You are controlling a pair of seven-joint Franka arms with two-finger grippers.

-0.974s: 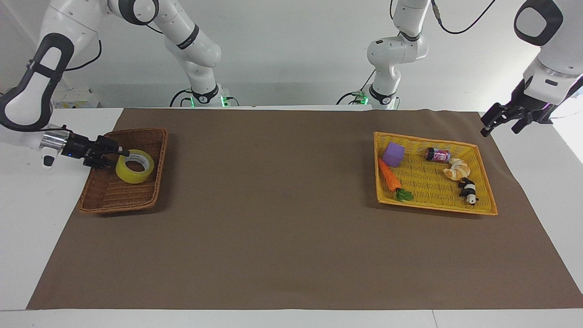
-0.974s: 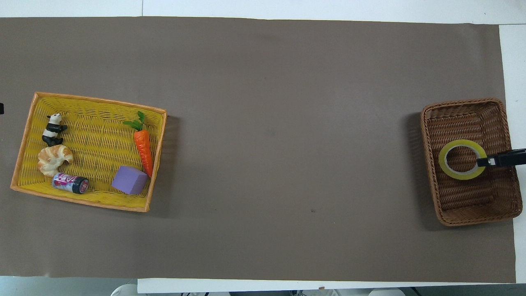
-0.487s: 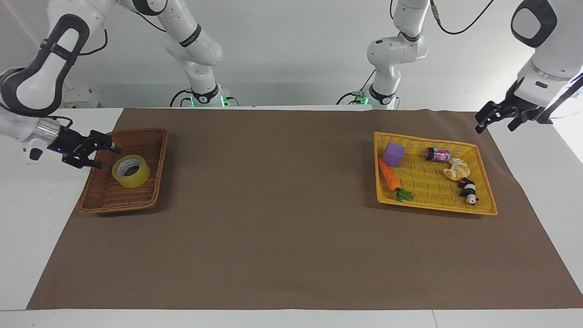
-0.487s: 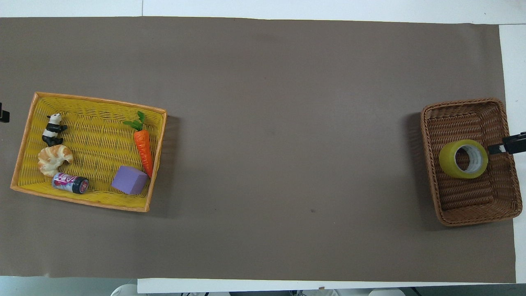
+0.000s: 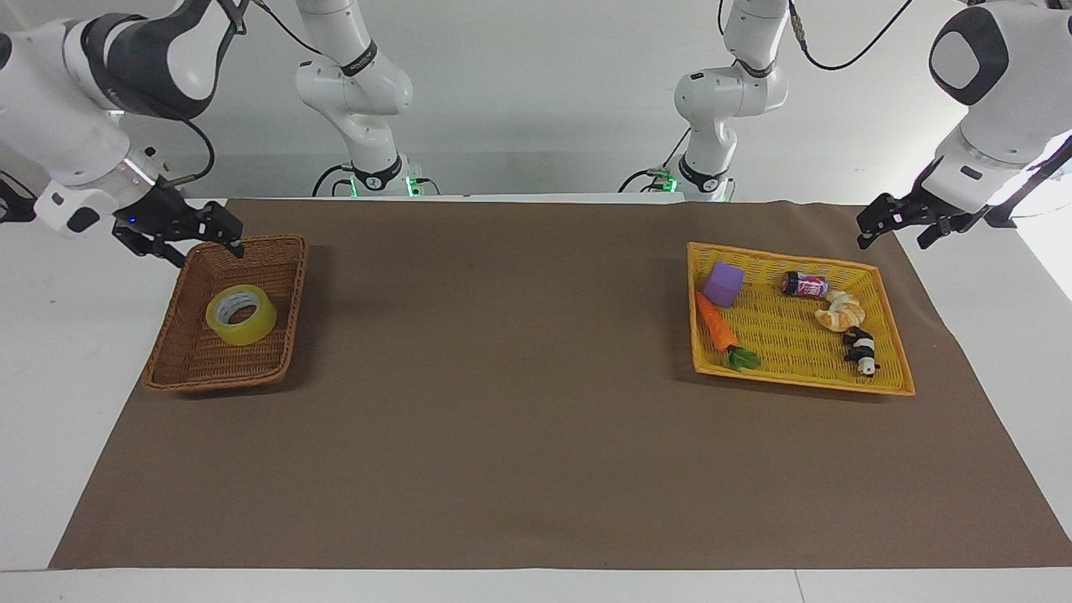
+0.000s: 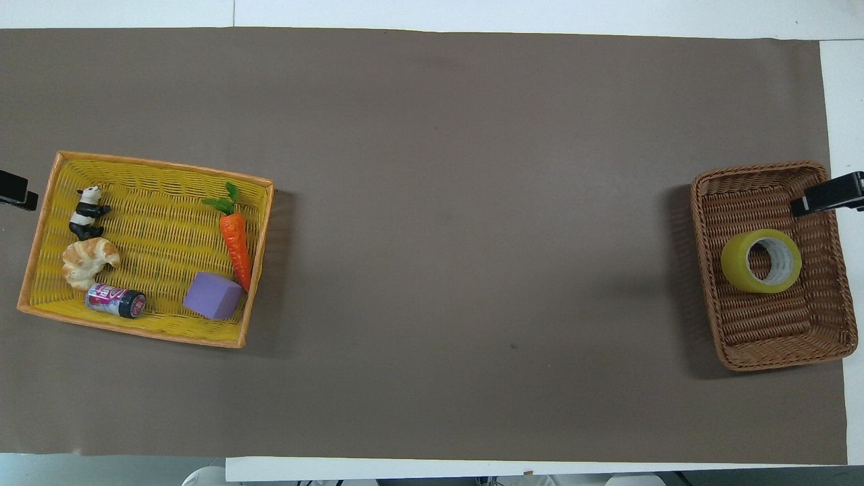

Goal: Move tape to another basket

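We see the table [image 5: 536,586] covered by a brown mat [image 5: 519,435]. At the left arm's end sits the yellow basket [image 5: 888,381], holding a purple cube [image 5: 723,284], a carrot [image 5: 717,325], a small can [image 5: 804,286], a croissant [image 5: 840,311] and a panda figure [image 5: 861,350]. At the right arm's end sits the brown basket [image 5: 180,377], and the tape [image 5: 240,314] lies in it, flat on the weave, touching no end effector.

The right end effector [image 5: 209,240] hangs over the brown basket's end farthest from the robots' bases; its fingers [image 5: 228,230] stand apart, empty, with the tape well clear below. In the overhead view only its dark tip [image 6: 827,194] shows above the basket's rim.

The left end effector [image 5: 896,224] hovers near the mat's side edge just beside the yellow basket, its fingers spread and holding nothing.
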